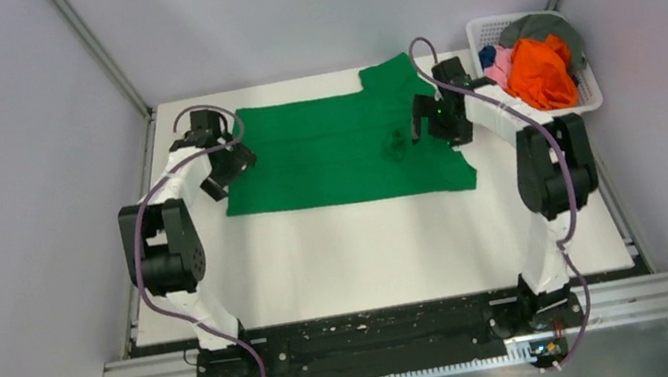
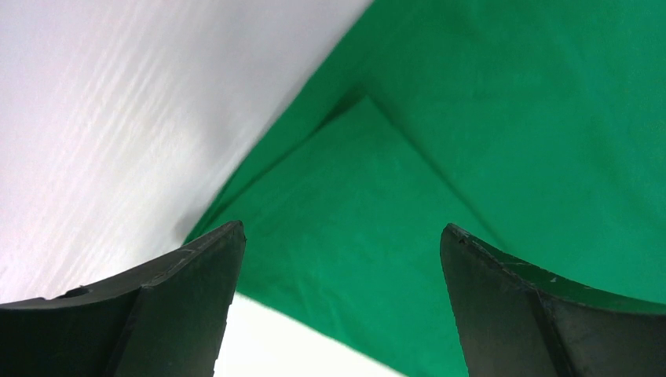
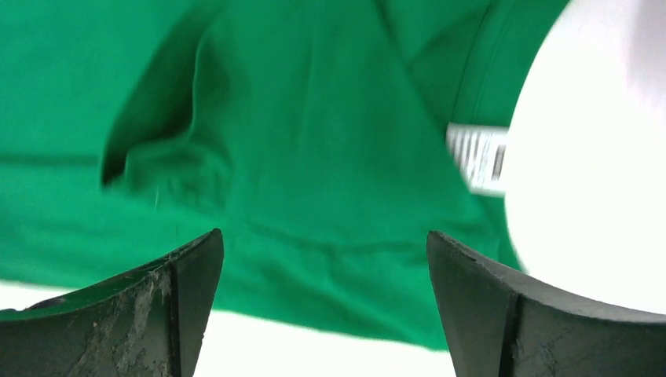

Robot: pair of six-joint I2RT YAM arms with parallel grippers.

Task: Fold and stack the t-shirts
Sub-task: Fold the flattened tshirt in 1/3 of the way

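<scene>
Left gripper (image 2: 342,236) at green t-shirt's (image 1: 344,151) left edge, right gripper (image 3: 323,239) at its right edge (by the tag (image 3: 477,157)), both open, empty. I could snag cloth lifting away, undoing the fold.

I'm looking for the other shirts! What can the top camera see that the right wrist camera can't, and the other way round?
Only the top view shows the white basket holding the orange shirt. Only the right wrist view shows the small white tag at the shirt's edge. Both show the green t-shirt lying on the white table, and the right claw.
</scene>
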